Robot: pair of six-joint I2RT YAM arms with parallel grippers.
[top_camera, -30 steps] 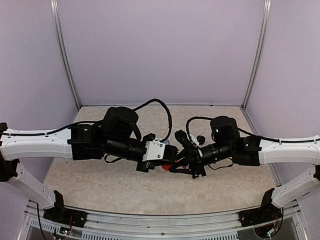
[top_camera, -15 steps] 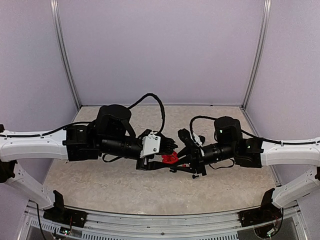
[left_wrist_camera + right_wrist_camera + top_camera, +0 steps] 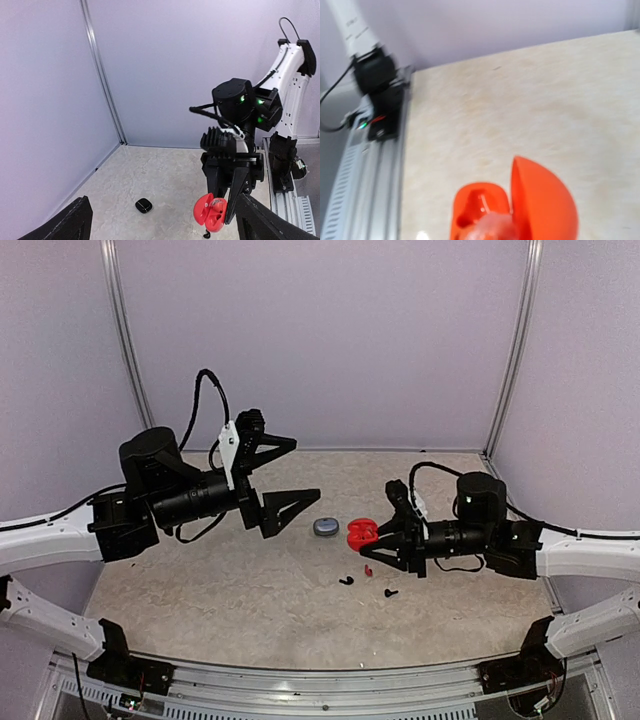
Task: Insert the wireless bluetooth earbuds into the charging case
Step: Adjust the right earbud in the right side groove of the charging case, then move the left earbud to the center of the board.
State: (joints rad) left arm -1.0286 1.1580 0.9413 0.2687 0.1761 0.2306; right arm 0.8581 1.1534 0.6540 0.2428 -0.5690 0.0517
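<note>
My right gripper (image 3: 375, 540) is shut on an open red charging case (image 3: 359, 532), held well above the table near the middle. In the right wrist view the case (image 3: 480, 205) fills the bottom, lid (image 3: 545, 200) up, with a pale blurred lump in one well. One red earbud (image 3: 367, 569) and two black earbuds (image 3: 346, 580) (image 3: 390, 592) lie loose on the table below the case. My left gripper (image 3: 305, 468) is raised at the left, open wide and empty; its fingers (image 3: 75, 220) frame the red case (image 3: 212, 212) from afar.
A grey case (image 3: 325, 527) lies shut on the table just left of the red one. A black case (image 3: 143, 205) rests on the floor in the left wrist view. Metal frame posts (image 3: 128, 350) and purple walls bound the table.
The left arm has pulled back to the left and risen, and its jaws have opened wide. The right arm has drawn slightly right with the red case. Grey case and loose earbuds now show.
</note>
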